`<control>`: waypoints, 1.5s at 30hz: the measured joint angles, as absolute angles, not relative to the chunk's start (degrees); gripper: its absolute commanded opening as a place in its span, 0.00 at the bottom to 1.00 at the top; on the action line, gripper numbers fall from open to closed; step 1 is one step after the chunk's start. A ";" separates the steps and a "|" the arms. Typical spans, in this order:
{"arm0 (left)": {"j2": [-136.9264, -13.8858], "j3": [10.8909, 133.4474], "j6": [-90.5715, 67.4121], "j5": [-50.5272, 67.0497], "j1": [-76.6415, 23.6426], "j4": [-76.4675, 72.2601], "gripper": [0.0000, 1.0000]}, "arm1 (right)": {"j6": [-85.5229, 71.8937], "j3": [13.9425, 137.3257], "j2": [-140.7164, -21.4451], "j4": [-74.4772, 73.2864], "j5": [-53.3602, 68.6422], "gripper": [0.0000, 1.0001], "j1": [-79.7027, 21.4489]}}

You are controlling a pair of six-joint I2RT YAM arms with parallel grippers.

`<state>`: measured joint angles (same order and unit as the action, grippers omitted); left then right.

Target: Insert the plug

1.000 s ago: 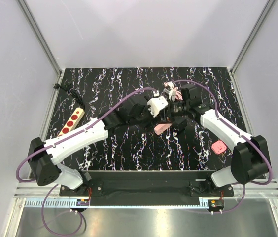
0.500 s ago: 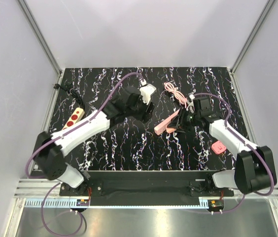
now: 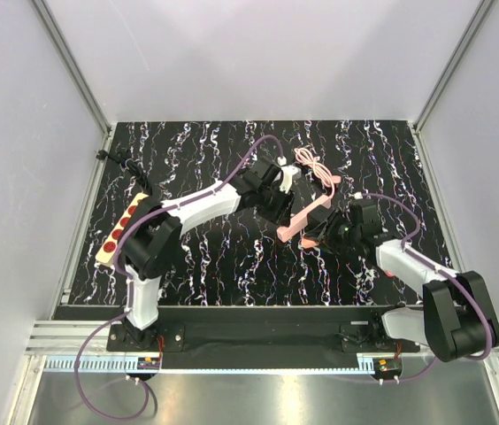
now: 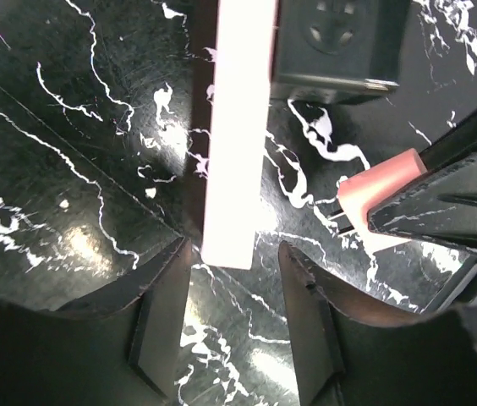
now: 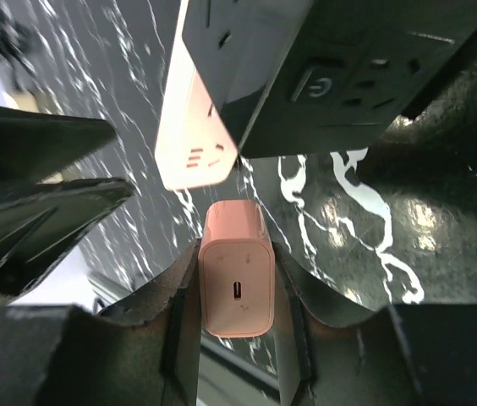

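The small pale-pink blocky plug [image 5: 237, 292] sits clamped in the right gripper [image 5: 235, 258], near the long slim pink power strip [image 5: 194, 127]. The left gripper [image 4: 232, 262] straddles its end, unclenched. Unpinned, the strip may skid under the push.

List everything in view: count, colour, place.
plug: one, pale pink, clamped in the right gripper
power strip: one, pink, mid-table, lying diagonally
cord: one, pink, coiled behind the power strip
socket strip: one, beige with red sockets, left edge
table: one, black with white veins
left gripper: one, black, open, at the power strip's end
right gripper: one, black, shut on the plug
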<state>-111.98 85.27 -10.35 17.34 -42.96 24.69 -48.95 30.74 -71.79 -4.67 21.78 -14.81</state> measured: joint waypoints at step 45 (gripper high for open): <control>-122.32 79.66 -36.58 34.11 -35.20 15.44 0.06 | -72.31 3.33 -98.52 72.93 12.49 0.00 -21.43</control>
<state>-122.32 79.66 -36.58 34.11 -35.20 15.44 -72.31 3.33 -98.52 72.93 12.49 -21.43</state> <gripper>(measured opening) 0.072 0.384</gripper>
